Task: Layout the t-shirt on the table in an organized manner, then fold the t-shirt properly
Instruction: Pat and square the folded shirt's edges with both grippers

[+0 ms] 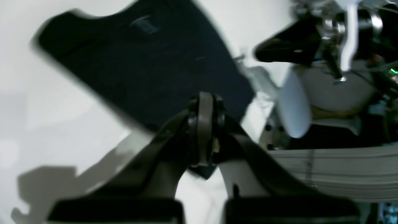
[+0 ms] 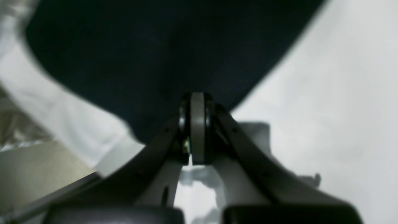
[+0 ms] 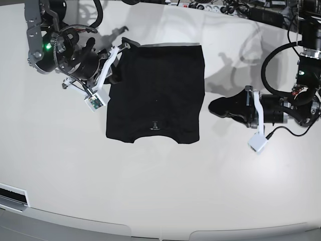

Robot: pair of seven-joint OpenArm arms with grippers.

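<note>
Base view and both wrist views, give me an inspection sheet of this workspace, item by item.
Surface: white table, glossy.
Job's things: black t-shirt lying flat, sleeves folded in, neckline toward the near edge.
Clutter: nothing seen on the table.
End effectors: left end effector shut, beside the shirt and clear of it; right end effector shut at the shirt's far corner, grip not clear.
Cables: black cable loops at the left arm.
Surroundings: power strips and wires past the far edge.

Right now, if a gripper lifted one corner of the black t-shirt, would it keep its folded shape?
Probably not: the t-shirt looks like thin soft fabric lying limp, so it would likely droop and unfold. It may also slide easily on the glossy table.
</note>
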